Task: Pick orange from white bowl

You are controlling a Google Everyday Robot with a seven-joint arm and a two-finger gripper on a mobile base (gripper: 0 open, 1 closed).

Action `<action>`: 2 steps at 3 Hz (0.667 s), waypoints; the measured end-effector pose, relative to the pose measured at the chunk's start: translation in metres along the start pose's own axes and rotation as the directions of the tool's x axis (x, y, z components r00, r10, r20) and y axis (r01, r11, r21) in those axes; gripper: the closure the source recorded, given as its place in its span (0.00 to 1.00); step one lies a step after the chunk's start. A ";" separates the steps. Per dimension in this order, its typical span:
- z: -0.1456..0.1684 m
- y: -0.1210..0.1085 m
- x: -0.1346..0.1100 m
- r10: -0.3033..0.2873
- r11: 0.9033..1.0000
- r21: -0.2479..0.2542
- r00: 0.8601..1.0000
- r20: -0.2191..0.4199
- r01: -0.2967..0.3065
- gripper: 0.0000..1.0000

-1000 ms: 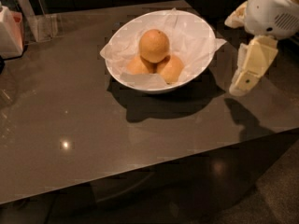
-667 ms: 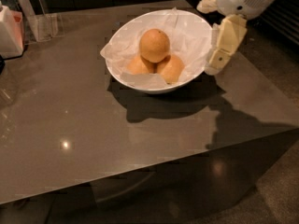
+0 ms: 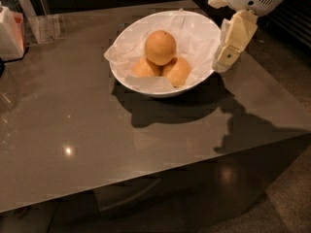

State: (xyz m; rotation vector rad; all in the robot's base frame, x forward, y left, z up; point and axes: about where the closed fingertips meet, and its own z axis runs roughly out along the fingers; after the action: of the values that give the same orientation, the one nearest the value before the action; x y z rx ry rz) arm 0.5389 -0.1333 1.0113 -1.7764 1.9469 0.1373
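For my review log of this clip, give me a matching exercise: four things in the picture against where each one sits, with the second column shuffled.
1. orange
2. gripper
3. clear container
4. white bowl

A. far back on the table, near its left edge in the picture
B. just outside the bowl's rim
C. atop two other oranges
D. mid-table, lined with crinkled paper

Pairs: 1-C, 2-B, 3-A, 4-D

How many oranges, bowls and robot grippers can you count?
oranges: 3, the orange on top and two smaller oranges beneath
white bowl: 1
gripper: 1, just right of the bowl's rim
Total: 5
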 end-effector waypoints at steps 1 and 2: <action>0.024 -0.013 0.001 0.025 0.999 -0.022 0.998 0.056 -0.024 0.00; 0.060 -0.027 -0.013 0.012 0.996 -0.085 0.996 0.085 -0.005 0.00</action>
State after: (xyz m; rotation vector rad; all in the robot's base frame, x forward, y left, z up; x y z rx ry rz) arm 0.5823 -0.1014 0.9710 -1.7850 1.9139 0.2981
